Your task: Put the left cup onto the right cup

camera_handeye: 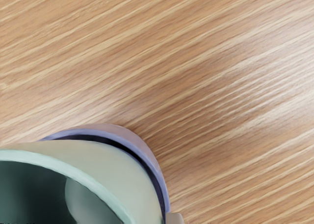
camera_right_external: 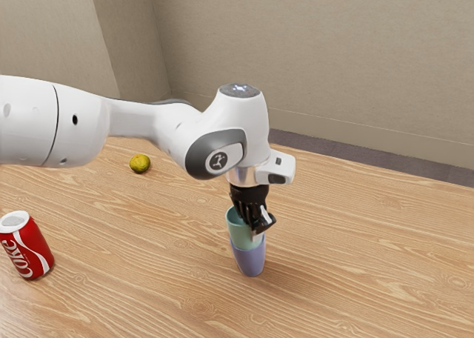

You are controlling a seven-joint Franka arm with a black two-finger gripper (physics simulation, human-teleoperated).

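A pale green cup (camera_right_external: 238,230) sits nested inside a lavender cup (camera_right_external: 249,260) that stands upright on the wooden table (camera_right_external: 355,234). My gripper (camera_right_external: 257,221) comes down from above onto the green cup's rim on the side toward the exterior view's right. Its black fingers straddle the rim wall and are shut on it. In the wrist view the green cup (camera_handeye: 83,170) lies right under my hand, with the lavender cup's rim (camera_handeye: 140,145) ringing it.
A red cola can (camera_right_external: 24,244) stands upright at the exterior view's left edge. A small yellow-green fruit (camera_right_external: 140,163) rests farther back on the table. A wall runs behind the table's far edge.
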